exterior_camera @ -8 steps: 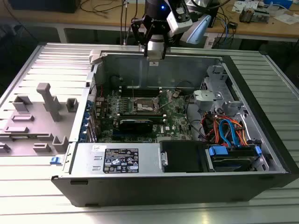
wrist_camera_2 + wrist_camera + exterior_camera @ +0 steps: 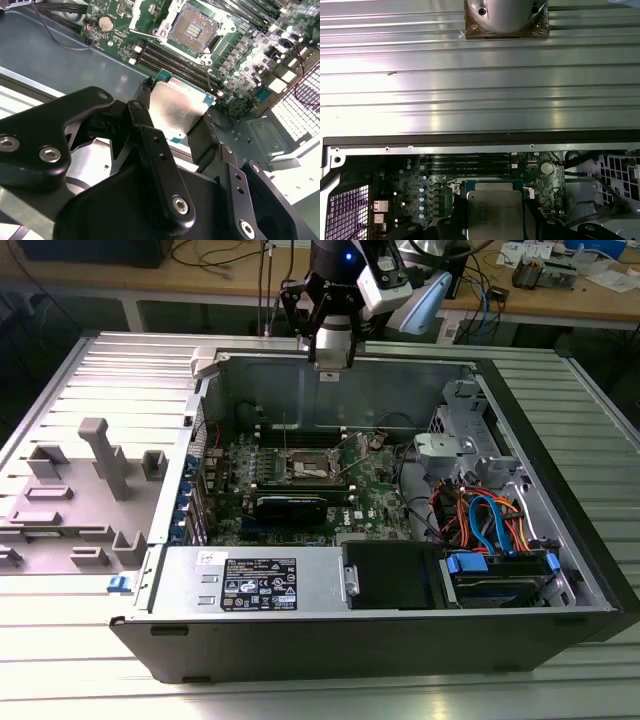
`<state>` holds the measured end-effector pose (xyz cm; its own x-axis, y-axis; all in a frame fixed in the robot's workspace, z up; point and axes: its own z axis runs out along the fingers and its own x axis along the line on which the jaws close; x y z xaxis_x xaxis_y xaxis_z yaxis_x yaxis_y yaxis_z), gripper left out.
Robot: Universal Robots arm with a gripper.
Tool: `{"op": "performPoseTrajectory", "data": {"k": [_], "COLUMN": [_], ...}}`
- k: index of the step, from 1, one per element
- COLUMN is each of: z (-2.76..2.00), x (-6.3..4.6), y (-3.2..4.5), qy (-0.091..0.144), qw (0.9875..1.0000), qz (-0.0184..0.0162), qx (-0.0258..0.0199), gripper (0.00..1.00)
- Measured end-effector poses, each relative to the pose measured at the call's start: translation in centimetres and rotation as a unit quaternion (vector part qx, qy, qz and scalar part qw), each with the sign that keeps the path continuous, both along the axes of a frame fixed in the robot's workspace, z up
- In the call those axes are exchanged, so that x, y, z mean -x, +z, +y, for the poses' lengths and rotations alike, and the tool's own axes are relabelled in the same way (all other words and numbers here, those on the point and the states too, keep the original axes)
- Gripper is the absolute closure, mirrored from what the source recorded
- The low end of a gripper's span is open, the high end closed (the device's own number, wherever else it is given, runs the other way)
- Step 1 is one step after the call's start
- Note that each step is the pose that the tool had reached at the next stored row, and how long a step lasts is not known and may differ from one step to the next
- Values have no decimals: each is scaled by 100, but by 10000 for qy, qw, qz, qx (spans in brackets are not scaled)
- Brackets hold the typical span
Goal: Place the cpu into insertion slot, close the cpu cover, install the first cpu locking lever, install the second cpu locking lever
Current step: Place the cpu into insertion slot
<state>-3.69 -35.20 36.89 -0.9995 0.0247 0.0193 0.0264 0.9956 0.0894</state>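
My gripper (image 2: 176, 114) is shut on the cpu (image 2: 172, 102), a flat silver square with a green edge, clamped between two black fingers (image 2: 146, 97). In the exterior view the gripper (image 2: 329, 368) hangs over the far wall of the open computer case, above and behind the insertion slot (image 2: 308, 470). The slot (image 2: 192, 30) shows its dark centre bare inside a silvery rim on the green board. A silvery frame beside it (image 2: 149, 16) looks like the cpu cover swung open. In the first wrist view the cpu (image 2: 492, 212) sits between the fingers above the board.
The case (image 2: 300, 650) lies on its side on a ribbed metal table (image 2: 80, 370). Black memory slots (image 2: 175, 65) run beside the socket. Orange and blue cables (image 2: 490, 515) and a drive cage fill the exterior view's right. A grey fixture (image 2: 100, 455) stands on the left.
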Motion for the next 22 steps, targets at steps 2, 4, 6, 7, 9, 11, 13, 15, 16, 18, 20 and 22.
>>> {"op": "performPoseTrajectory", "data": {"k": [2,4,6,7,9,11,13,15,16,18,20,22], "z": [-9,-10,-11,-13,-20,-30,-39,-41,-41,-47,-54,-59], "x": [0,0,0,0,0,0,0,0,0,0,0,0], "y": [0,0,0,0,0,0,0,0,0,0,0,0], "qy": [0,0,0,0,0,0,-1,0,0,1,0,-1], "qw": [10000,10000,10000,10000,10000,10000,10000,10000,10000,10000,10000,10000], "qz": [0,0,0,0,0,0,0,0,0,0,0,0], "qx": [0,0,0,0,1,1,0,0,0,0,0,0], "gripper": [46,46,46,46,46,46,46,46,46,46,46,46]}}
